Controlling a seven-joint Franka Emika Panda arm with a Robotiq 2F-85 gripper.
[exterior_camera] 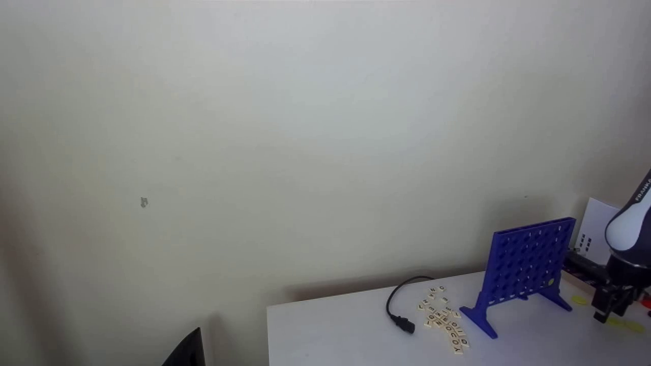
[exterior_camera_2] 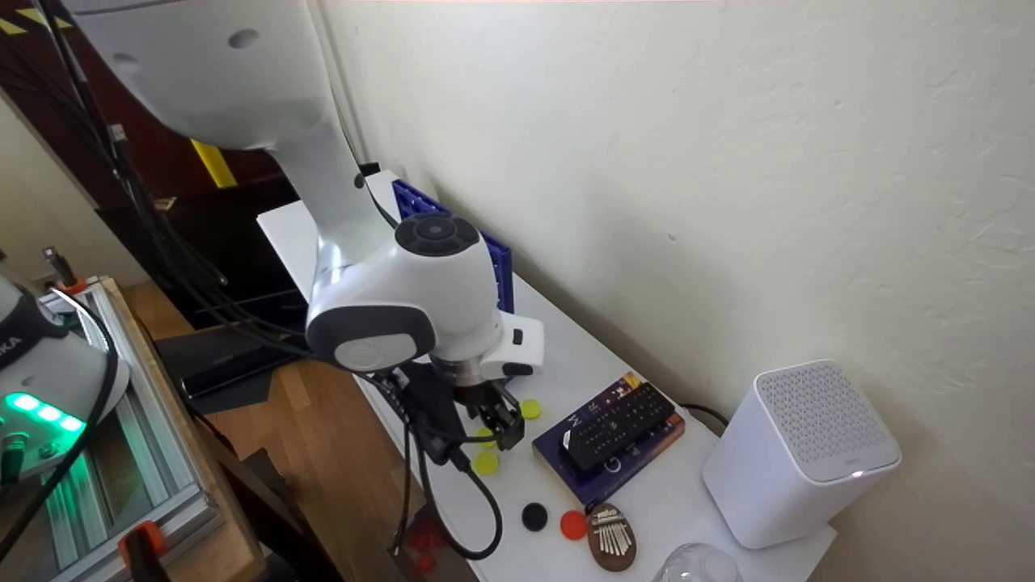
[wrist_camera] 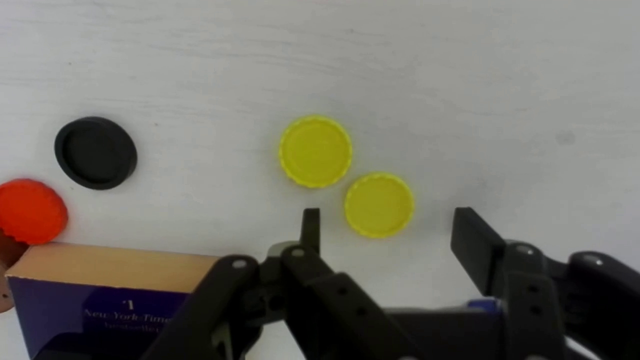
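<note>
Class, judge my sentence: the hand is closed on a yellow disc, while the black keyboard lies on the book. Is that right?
Not quite: the hand is open, not closed on a yellow disc; the wrist view shows gaps between that disc and both fingers. The black keyboard does lie on the book.

One yellow disc [exterior_camera_2: 486,432] partly hidden

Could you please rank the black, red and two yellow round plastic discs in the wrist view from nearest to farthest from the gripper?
1. Lower yellow round plastic disc: framed by the open gripper.
2. Upper yellow round plastic disc: just up and left.
3. Black round plastic disc: farther left.
4. Red round plastic disc: at the left edge.
</note>
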